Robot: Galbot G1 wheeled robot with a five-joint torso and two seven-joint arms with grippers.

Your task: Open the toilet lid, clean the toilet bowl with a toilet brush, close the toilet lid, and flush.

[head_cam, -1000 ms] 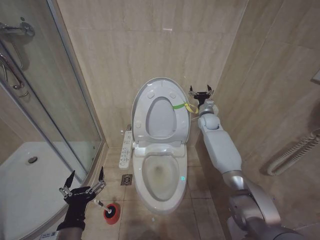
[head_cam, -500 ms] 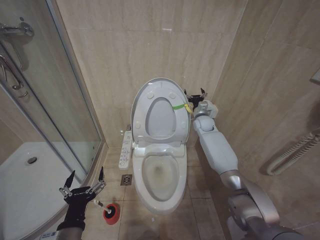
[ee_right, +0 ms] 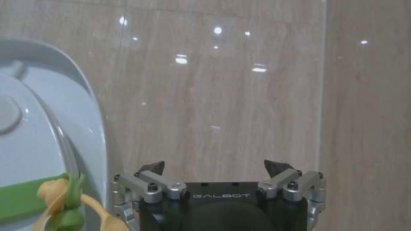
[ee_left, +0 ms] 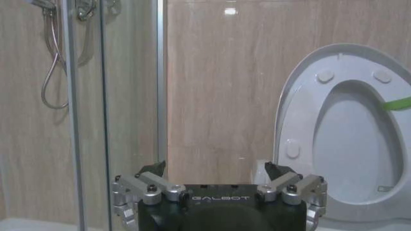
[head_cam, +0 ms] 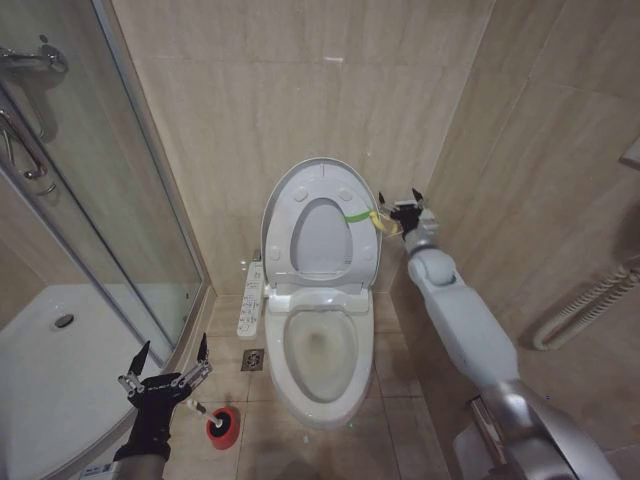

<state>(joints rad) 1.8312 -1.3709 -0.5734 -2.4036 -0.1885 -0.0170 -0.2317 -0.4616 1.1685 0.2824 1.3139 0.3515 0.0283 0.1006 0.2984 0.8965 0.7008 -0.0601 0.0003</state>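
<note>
The shower screen stands well to the left of the toilet bowl, and the left hand hangs low between the two, fingers spread wide and holding nothing. Just beside that hand, on the floor tiles to the left of the bowl's front, sits the red cup with the toilet brush in it, its thin handle leaning towards the hand. The step in hand is probably at the lid, not the brushing; for the brush, a good pick means closing on the handle above the cup and lifting straight up, so that the cup stays put and does not tip. The floor drain and the button strip lie against the bowl's left side, so the brush is best carried over the rim from the front, clear of the buttons.

The toilet lid stands upright behind the bowl, resting back towards the wall, and the bowl lies open beneath it. At the lid's right edge hangs the yellow-green band. The right hand hovers just to the right of that band, fingers wide apart and empty. Its arm runs down the bowl's right side near the wall, well out of the brush's path
</note>
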